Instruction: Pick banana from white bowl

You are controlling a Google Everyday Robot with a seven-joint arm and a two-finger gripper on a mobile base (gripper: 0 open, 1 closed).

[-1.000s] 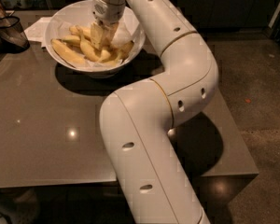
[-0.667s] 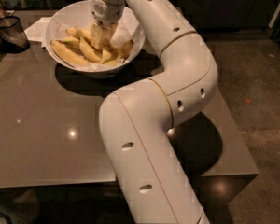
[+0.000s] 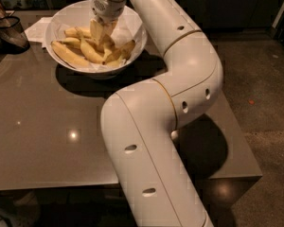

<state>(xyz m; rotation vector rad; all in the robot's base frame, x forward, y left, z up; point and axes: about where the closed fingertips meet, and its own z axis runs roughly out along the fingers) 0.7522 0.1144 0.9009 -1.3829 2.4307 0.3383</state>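
The white bowl (image 3: 132,56) stands at the far left part of the grey table, lined with crumpled white paper. Several bananas lie in it. The long pale-yellow banana (image 3: 68,56) lies curved along the bowl's front-left side. A shorter banana (image 3: 91,52) lies beside it near the middle. My gripper (image 3: 102,32) hangs down at a slant from the white arm, inside the bowl, right over the middle of the banana pile and just right of the long banana. The pile under it is partly hidden.
A dark transparent container (image 3: 9,32) stands left of the bowl at the table's far-left edge. A white paper (image 3: 38,30) lies between them. The arm's big white links (image 3: 146,141) cover the table's middle and right. The grey table (image 3: 42,126) ends at the front and right.
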